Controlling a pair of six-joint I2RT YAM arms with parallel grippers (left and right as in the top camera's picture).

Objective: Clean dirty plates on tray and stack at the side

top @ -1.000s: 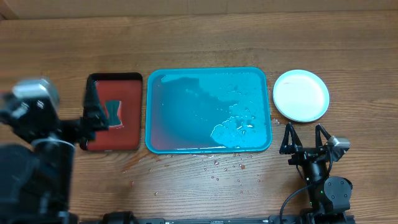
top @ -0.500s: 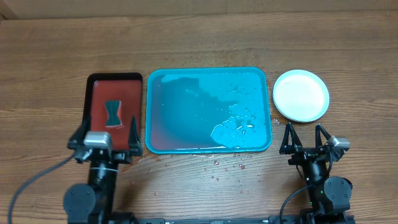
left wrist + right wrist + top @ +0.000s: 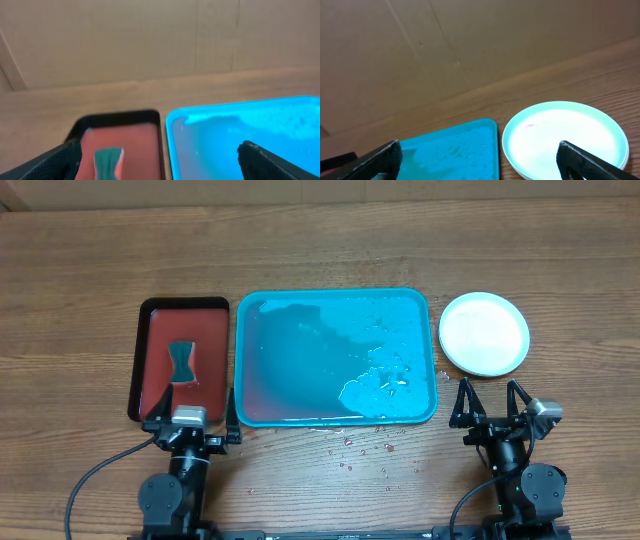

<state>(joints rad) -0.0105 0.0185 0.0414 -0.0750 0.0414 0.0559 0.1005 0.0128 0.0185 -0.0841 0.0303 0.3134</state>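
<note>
Bench [image 3: 320,240] extends wide beyond the tray [image 3: 290,370], whose long axis runs left-right. My left gripper [image 3: 192,410] and right gripper [image 3: 488,390] stand spread, empty.

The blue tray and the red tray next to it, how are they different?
The blue tray is larger and lies crosswise; the red tray is smaller and lies lengthwise. The blue tray is wet; the red tray holds a dark green piece. The blue tray's rim is blue, the red tray's black. Both are rounded rectangles on the table.
</note>
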